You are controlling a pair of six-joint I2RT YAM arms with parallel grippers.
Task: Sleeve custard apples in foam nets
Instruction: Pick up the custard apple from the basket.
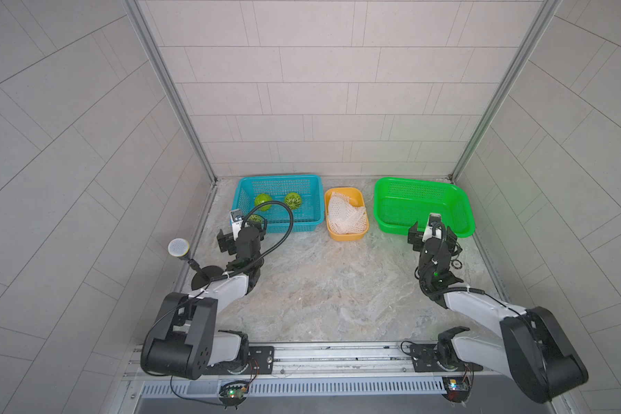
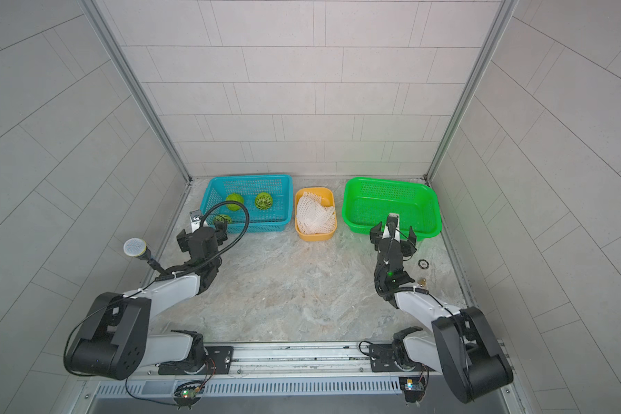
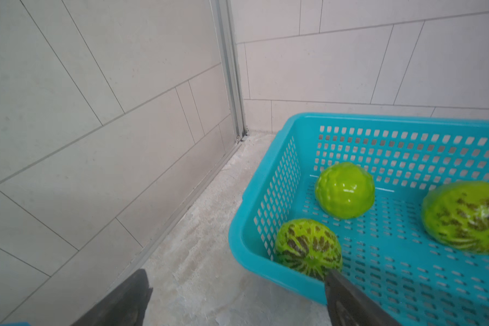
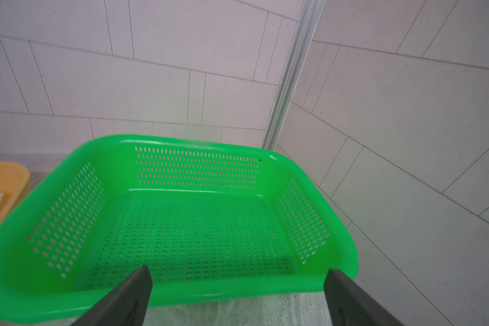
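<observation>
Three green custard apples [image 1: 263,201] [image 1: 293,200] [image 1: 255,218] lie in the blue basket [image 1: 276,177]; in both top views the nearest one is partly hidden behind my left arm. The left wrist view shows them too: one plain [image 3: 345,190] and two dark-patterned [image 3: 308,248] [image 3: 466,217]. White foam nets [image 1: 346,215] [image 2: 316,215] are piled in the yellow tub [image 1: 345,236]. My left gripper [image 1: 242,231] [image 3: 237,275] hangs open at the blue basket's near left corner, holding nothing. At the green basket's [image 1: 416,180] near rim, my right gripper [image 1: 432,229] [image 4: 239,271] is open and empty.
The green basket [image 4: 209,293] has nothing in it. A round-headed stand [image 1: 178,247] rises at the left beside my left arm. A small ring [image 2: 423,264] and a small brass piece [image 2: 423,281] lie by the right arm. Tiled walls close in three sides.
</observation>
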